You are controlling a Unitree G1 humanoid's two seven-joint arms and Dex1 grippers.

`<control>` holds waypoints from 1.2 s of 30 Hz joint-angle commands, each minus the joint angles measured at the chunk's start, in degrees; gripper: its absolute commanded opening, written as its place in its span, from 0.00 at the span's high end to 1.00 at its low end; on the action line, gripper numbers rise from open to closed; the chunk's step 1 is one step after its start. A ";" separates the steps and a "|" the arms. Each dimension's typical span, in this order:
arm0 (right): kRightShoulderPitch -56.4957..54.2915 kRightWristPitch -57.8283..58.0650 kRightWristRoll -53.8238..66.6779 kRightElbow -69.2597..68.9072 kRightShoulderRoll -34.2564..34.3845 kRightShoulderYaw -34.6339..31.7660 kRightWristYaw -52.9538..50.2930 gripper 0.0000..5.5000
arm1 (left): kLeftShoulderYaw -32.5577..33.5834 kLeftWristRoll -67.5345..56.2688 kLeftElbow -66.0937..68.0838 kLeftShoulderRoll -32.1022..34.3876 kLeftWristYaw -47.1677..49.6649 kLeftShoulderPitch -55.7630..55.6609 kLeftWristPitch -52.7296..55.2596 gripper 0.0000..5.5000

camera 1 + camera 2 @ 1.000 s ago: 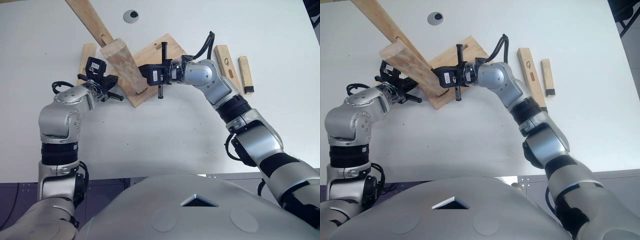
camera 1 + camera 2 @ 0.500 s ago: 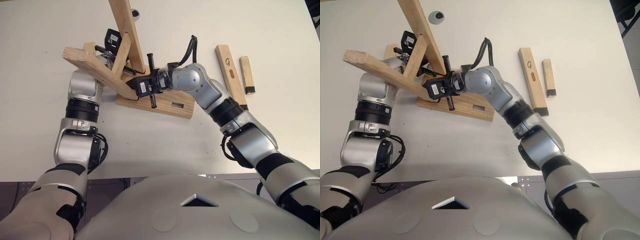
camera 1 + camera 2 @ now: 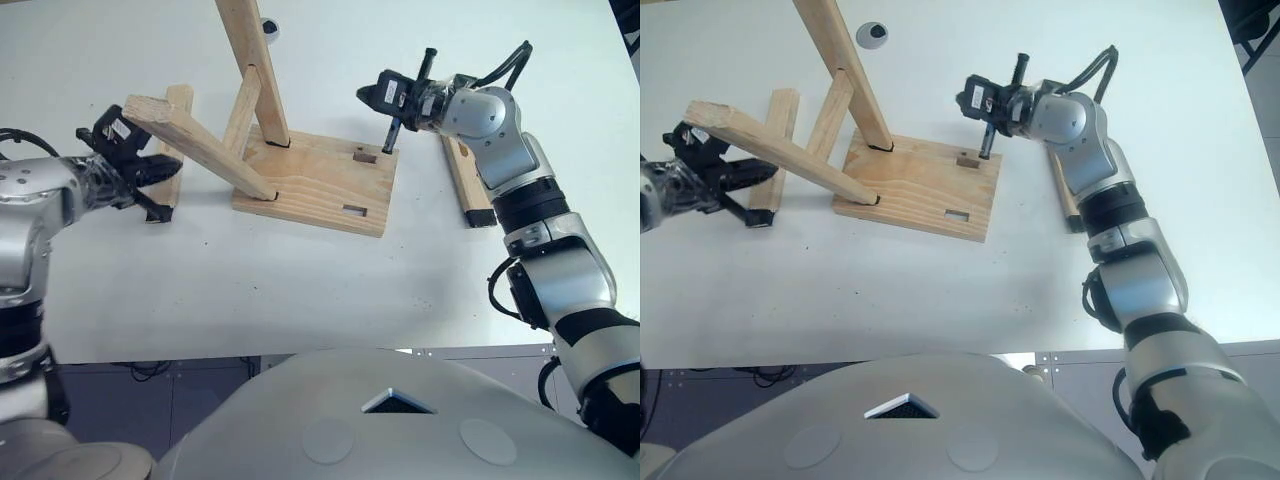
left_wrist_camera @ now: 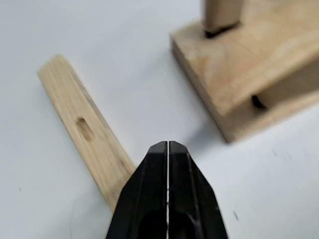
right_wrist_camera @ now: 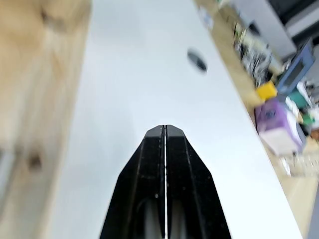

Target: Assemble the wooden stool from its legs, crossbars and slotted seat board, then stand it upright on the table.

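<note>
The slotted seat board (image 3: 320, 185) lies flat on the white table. Two legs stand in its left slots: a tall one (image 3: 248, 60) rising steeply and another (image 3: 195, 145) leaning left, joined by a crossbar (image 3: 240, 105). Two slots (image 3: 363, 156) on its right side are empty. My left gripper (image 3: 150, 172) is shut and holds nothing, left of the board over a loose leg (image 4: 84, 132) lying on the table. My right gripper (image 3: 385, 100) is shut and holds nothing, hovering above the board's far right corner. Another loose leg (image 3: 470, 190) lies right of the board, partly under my right arm.
A round grommet hole (image 3: 268, 28) sits in the table at the back, behind the tall leg. The leaning leg juts out over the left loose leg. Bare table (image 3: 300, 290) stretches in front of the board to the near edge.
The board with its two legs has gone from tilted to flat on the table. Both grippers have left it: the left swung out left, the right moved back and right.
</note>
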 commanded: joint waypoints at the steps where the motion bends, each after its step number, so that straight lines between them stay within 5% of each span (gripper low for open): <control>1: 0.81 -1.34 -2.44 5.94 0.35 1.90 -1.61 0.99 | -2.79 -5.19 -6.77 0.75 -4.24 7.45 3.03 1.00; 11: 6.02 -1.15 -2.21 2.74 -1.27 5.31 6.62 0.99 | -12.52 0.62 16.25 -23.67 13.10 -2.38 -1.42 1.00; 24: 14.61 13.90 0.51 -22.11 -1.12 5.77 13.50 0.99 | -16.74 6.75 35.94 -39.78 19.08 -18.62 -12.26 1.00; 30: 15.23 17.20 0.55 -23.89 -1.72 5.23 12.94 0.99 | -15.81 8.50 39.65 -41.55 19.57 -19.98 -14.78 1.00; 32: 15.50 18.40 0.92 -24.62 -2.23 3.34 11.21 0.99 | -15.48 8.39 38.46 -41.34 19.49 -19.05 -14.50 1.00; 36: 16.19 29.97 11.75 -33.83 -0.93 -12.54 5.58 0.99 | -5.46 4.63 29.42 -41.79 22.63 -17.15 -20.81 1.00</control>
